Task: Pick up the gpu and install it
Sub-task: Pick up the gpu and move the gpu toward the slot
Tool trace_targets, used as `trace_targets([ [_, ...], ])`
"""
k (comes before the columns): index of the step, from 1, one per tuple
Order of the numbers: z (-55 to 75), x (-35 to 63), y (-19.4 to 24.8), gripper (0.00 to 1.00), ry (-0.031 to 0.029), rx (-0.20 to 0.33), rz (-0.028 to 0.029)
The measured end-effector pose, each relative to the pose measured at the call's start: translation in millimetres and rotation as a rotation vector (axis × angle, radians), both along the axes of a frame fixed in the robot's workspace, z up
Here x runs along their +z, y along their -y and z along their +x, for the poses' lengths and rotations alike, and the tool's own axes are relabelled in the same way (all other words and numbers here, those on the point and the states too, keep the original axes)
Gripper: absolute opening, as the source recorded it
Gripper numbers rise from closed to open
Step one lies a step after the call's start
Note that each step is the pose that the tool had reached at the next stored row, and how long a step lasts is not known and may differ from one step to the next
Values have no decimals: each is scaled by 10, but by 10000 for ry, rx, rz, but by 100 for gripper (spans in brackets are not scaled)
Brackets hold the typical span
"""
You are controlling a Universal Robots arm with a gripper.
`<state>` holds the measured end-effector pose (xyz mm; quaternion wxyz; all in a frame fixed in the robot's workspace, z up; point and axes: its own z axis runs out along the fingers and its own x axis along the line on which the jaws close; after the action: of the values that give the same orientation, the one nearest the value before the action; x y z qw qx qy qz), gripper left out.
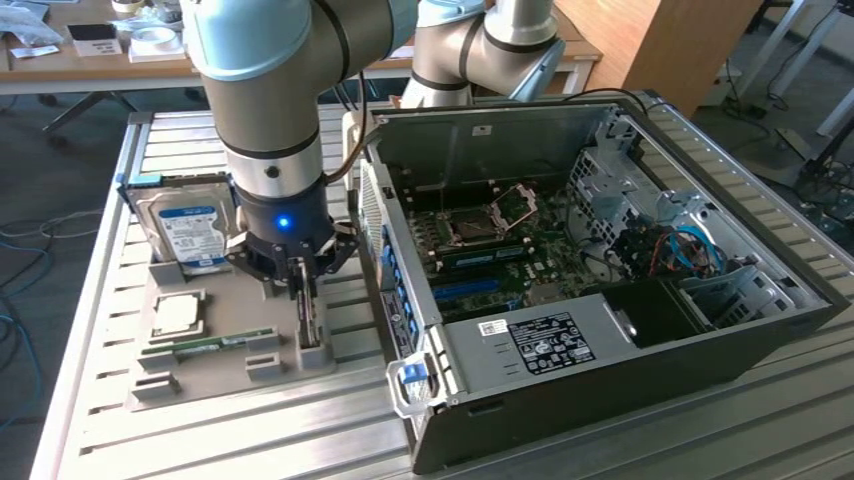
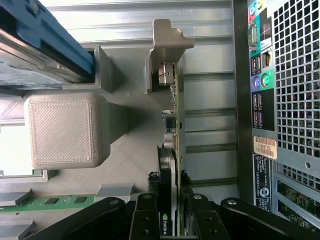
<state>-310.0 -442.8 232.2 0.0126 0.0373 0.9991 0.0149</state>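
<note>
Where the arm reaches down over the grey printed plastic tray (image 1: 200, 385), the black gripper (image 1: 304, 290) sits low over the gpu (image 1: 312, 325), a thin black card standing on edge in a tray slot, just beside the open black computer case (image 1: 601, 390). A silver hard drive with a blue-white label (image 1: 187, 230) stands in the tray, toward the exterior view's left.

Wrist view: gripper (image 2: 170, 205) straddles the gpu (image 2: 166, 167). Black fingers (image 2: 146, 212) apart, one close along each face. Card seated in its slot, silver metal bracket (image 2: 165, 40) at the far end. Case's perforated rear panel (image 2: 295, 100) runs alongside.
</note>
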Motion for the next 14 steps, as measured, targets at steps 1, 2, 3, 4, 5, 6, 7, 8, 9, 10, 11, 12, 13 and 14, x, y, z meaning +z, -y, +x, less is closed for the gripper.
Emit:
trace_targets([
  [1,0,0,0,27,0,0,0],
  [2,0,0,0,27,0,0,0],
  [3,0,0,0,27,0,0,-1],
  [4,0,0,0,27,0,0,-1],
  [5,0,0,0,27,0,0,0],
  [6,0,0,0,27,0,0,0],
  [7,0,0,0,27,0,0,0],
  [8,0,0,0,27,0,23,0],
  [9,0,0,0,27,0,93,0],
  [10,0,0,0,27,1,187,-1],
  [11,-1,0,0,27,1,278,0],
  [12,0,0,0,27,1,326,-1],
  [13,0,0,0,27,0,331,0],
  [14,0,0,0,27,0,332,0],
])
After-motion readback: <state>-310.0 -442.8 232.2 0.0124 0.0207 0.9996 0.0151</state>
